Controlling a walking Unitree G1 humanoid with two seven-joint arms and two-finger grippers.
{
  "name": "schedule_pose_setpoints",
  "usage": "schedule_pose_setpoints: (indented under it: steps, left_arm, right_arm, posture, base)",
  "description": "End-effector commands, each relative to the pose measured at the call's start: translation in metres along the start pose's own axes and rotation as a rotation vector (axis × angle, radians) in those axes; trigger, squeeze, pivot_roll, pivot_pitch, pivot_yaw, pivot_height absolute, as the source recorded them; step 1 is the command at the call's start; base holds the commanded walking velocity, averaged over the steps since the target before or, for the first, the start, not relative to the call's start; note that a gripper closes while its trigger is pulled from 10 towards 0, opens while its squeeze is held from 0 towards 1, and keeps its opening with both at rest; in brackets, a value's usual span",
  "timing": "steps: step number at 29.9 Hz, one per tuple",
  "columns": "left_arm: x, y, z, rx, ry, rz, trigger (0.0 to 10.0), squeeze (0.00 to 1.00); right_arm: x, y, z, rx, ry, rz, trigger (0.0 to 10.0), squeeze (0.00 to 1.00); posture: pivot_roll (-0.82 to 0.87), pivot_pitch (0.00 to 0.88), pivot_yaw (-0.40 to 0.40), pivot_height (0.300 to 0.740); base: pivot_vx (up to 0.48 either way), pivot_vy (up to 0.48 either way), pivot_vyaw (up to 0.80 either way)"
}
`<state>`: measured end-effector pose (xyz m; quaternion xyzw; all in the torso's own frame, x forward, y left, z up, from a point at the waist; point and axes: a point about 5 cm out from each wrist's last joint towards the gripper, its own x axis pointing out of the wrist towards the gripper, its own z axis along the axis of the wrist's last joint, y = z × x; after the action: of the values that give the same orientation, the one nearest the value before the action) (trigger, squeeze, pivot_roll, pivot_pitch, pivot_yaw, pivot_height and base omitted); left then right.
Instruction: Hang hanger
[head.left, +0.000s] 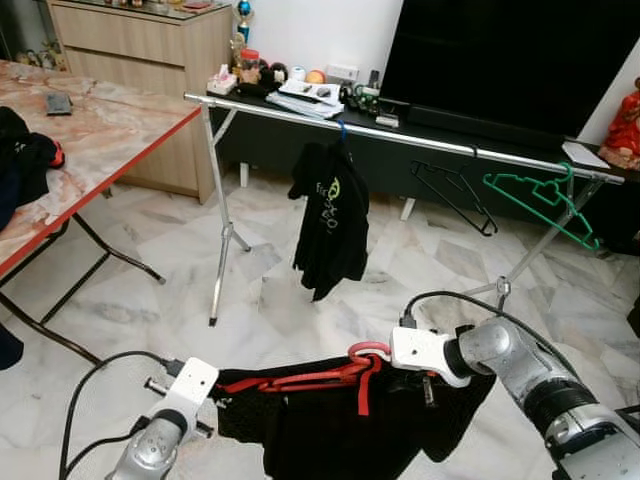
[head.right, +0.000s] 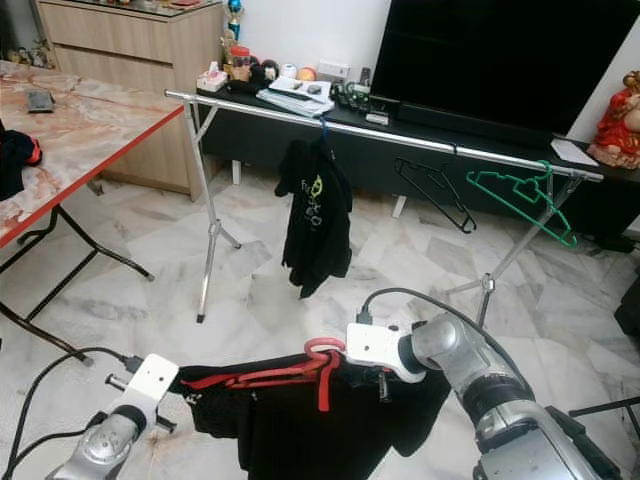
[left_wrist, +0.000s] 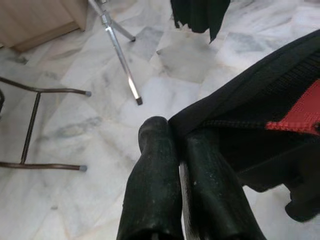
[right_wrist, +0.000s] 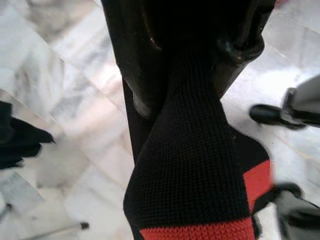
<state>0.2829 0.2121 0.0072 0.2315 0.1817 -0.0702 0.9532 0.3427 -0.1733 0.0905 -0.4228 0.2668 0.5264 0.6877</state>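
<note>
My left end effector (left_wrist: 172, 145) is closed on the left edge of the black garment (head.left: 340, 425); in the left wrist view the two fingers (left_wrist: 152, 170) stand nearly together with the knit hem pinched between them. To its right, the red hanger's left arm lies in the garment's open neck, not yet inside the left shoulder, the hook (head.left: 368, 351) rising beside my right end effector (right_wrist: 192, 65). My right end effector is closed on the fabric; in the right wrist view the black knit with its red band passes between the two fingers (right_wrist: 140, 55). I cannot tell whether it also grips the hanger itself.

Step in hand: stretching the neck open to get the hanger into the garment. The garment is held spread between both end effectors, low and well apart from the rail (head.left: 400, 133), which lies ahead of and above them.

On the rail, from left to right: a black shirt (head.left: 331, 215), a bare black hanger (head.left: 455, 195), a green hanger (head.left: 545, 205).

Next move, as I judge it: work the garment over the hanger's left arm, bringing my left end effector in towards the hook; after that, close in on the rail, raise both end effectors until the hook stands above the bar, then set it over a bare stretch, probably left of the black shirt or between it and the black hanger. Keep the hook upright; a sagging garment could tilt it.
</note>
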Motion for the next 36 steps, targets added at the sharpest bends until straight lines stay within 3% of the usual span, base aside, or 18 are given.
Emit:
schedule_pose_setpoints:
  steps: [1,9,15,20,22,29,36]
  left_arm:
    - [-0.003,0.022,-0.006,-0.028,0.035,0.045,0.0,0.0]
    - [0.002,0.015,0.029,-0.061,-0.119,-0.118,0.0,0.0]
    - [0.0,-0.003,0.068,-0.093,-0.255,-0.329,0.0,0.0]
    - [-0.005,-0.014,0.094,-0.106,-0.327,-0.437,0.0,0.0]
    - [-0.009,-0.022,0.11,-0.111,-0.361,-0.514,0.0,0.0]
    - [-0.019,-0.036,0.128,-0.116,-0.384,-0.624,0.0,0.0]
    - [-0.039,-0.064,0.128,-0.051,-0.337,-0.839,0.0,0.0]
  right_arm:
    - [-0.019,-0.008,-0.024,0.032,0.124,-0.063,0.0,0.0]
    - [-0.009,-0.012,-0.017,0.052,0.111,-0.184,0.0,0.0]
    - [0.005,-0.014,0.002,0.089,0.035,-0.232,0.0,0.0]
    - [0.016,-0.013,0.018,0.099,-0.016,-0.227,0.0,0.0]
    - [0.028,-0.007,0.034,0.101,-0.075,-0.184,0.0,0.0]
    - [0.047,0.003,0.065,0.123,-0.189,-0.117,0.0,0.0]
    - [0.055,-0.002,0.083,0.167,-0.213,-0.22,0.0,0.0]
  posture:
    - [0.15,0.0,-0.136,0.74]
    - [0.15,0.0,-0.136,0.74]
    - [0.16,0.0,-0.135,0.74]
    - [0.16,0.0,-0.135,0.74]
    - [0.16,0.0,-0.136,0.74]
    - [0.17,0.0,-0.136,0.74]
    - [0.18,0.0,-0.143,0.74]
  base:
    - [0.0,0.0,0.0]
    - [0.0,0.0,0.0]
    - [0.0,0.0,0.0]
    - [0.0,0.0,0.0]
    - [0.0,0.0,0.0]
    - [0.0,0.0,0.0]
    - [0.0,0.0,0.0]
